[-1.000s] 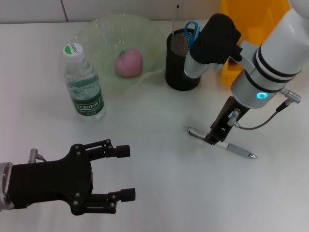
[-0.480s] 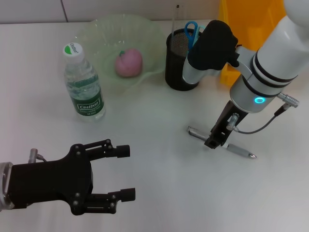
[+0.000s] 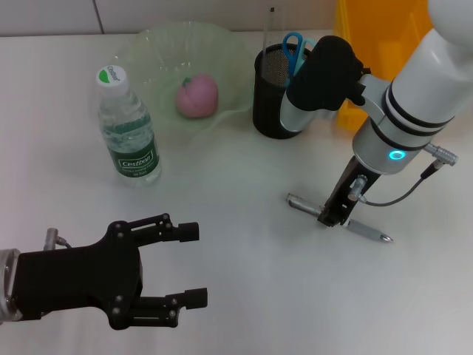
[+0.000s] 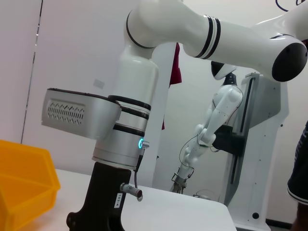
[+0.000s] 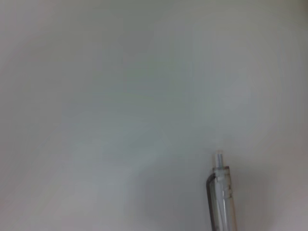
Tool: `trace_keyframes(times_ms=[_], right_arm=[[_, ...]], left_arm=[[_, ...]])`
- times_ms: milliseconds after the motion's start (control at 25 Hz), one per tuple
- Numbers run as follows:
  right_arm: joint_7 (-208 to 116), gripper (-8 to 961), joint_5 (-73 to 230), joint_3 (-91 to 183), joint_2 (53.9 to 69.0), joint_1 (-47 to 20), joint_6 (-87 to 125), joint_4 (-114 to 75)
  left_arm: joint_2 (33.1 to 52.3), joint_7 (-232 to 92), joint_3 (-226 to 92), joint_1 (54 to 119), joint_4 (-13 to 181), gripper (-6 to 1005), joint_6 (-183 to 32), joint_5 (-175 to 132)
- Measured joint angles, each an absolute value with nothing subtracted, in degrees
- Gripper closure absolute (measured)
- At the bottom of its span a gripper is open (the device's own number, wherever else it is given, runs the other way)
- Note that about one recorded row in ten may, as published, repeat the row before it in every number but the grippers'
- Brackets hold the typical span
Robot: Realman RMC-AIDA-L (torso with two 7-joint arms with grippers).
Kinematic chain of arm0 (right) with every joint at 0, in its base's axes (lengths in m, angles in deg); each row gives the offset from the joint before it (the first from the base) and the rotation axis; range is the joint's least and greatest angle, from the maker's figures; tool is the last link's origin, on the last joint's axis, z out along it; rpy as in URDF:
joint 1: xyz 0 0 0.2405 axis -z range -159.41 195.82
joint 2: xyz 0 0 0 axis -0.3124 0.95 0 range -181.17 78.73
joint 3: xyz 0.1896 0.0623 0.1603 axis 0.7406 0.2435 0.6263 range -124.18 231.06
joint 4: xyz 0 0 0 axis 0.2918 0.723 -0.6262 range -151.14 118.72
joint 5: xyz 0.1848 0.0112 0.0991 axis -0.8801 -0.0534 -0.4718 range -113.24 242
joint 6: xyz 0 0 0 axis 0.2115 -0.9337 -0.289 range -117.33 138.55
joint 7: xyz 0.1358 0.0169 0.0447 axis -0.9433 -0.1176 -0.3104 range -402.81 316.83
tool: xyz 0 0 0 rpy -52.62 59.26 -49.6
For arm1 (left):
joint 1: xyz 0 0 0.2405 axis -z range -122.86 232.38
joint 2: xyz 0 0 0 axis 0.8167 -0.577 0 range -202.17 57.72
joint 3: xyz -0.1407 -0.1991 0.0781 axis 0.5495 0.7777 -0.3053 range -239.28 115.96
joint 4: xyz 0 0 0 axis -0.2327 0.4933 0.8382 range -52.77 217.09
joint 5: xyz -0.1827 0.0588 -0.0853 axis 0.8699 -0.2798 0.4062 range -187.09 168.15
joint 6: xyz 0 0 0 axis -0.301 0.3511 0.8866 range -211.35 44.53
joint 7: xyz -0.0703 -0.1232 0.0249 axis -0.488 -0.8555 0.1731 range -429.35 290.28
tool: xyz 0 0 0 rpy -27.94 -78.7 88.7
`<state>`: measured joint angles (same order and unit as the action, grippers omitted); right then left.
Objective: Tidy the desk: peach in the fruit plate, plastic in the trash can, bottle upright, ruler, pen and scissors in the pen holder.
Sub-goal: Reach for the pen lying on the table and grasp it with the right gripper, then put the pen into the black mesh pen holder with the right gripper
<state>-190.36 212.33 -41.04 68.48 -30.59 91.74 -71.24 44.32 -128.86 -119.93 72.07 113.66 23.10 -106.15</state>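
A silver pen [image 3: 367, 231] lies flat on the white table, and my right gripper [image 3: 330, 217] stands down on its middle, hiding that part. The right wrist view shows only the pen's [image 5: 222, 202] clicker end on the table. My left gripper [image 3: 194, 265] hovers open and empty at the near left. The pink peach [image 3: 196, 97] sits in the pale green fruit plate [image 3: 148, 44]. The bottle [image 3: 129, 140] stands upright beside it. Blue scissors [image 3: 293, 43] and a clear ruler [image 3: 270, 29] stick out of the black mesh pen holder [image 3: 273, 111]. Some plastic is in view.
A yellow trash can [image 3: 384, 29] stands at the back right, behind my right arm's wrist camera, which hangs over the pen holder. The same trash can [image 4: 24, 183] shows in the left wrist view beside the right arm.
My right gripper has slid slightly right along the pen and lowered onto it. The pen and the left arm have not moved.
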Motion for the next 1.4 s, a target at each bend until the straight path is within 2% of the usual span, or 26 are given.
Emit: trace_keyframes(times_ms=[320, 400, 640, 760, 800, 840, 960, 1160, 1400], right_arm=[[-190.38, 721, 212.34, -41.04, 68.48, -30.67, 91.73, -70.95], [-190.38, 831, 212.15, -40.61, 68.48, -30.6, 92.11, -71.68], [-190.42, 832, 211.69, -38.06, 68.4, -28.75, 92.35, -76.42], [-189.09, 830, 207.67, -31.98, 68.22, -24.58, 91.58, -85.21], [-184.91, 830, 200.98, -27.42, 68.13, -20.48, 88.29, -90.89], [-184.91, 829, 200.98, -27.42, 68.13, -20.48, 88.29, -90.89], [-171.02, 828, 184.66, -24.09, 68.13, -13.1, 77.03, -93.29], [-138.98, 826, 154.13, -24.03, 68.27, -7.56, 66.08, -82.16], [-95.62, 823, 118.56, -24.65, 68.3, -10.44, 69.45, -56.34]], left_arm=[[44.32, -128.86, -119.93, 72.07, 113.63, 172, 23.06, -106.15], [44.26, -128.86, -119.93, 72.02, 113.62, 172, 23.03, -106.15], [44.23, -128.86, -119.93, 72.01, 113.63, 172, 23.01, -106.15], [44.23, -128.86, -119.92, 71.79, 113.86, 172, 23.01, -106.07], [44.26, -128.86, -119.93, 71.76, 113.86, 172, 23.02, -106.06], [44.26, -128.86, -119.93, 71.76, 113.86, 172, 23.02, -106.06], [44.3, -128.86, -119.93, 71.79, 113.87, 172, 23.02, -106.06], [44.22, -128.86, -119.89, 71.87, 113.82, 172, 23.02, -106.05], [44.26, -128.86, -119.84, 72.14, 113.73, 172, 22.91, -106.04]])
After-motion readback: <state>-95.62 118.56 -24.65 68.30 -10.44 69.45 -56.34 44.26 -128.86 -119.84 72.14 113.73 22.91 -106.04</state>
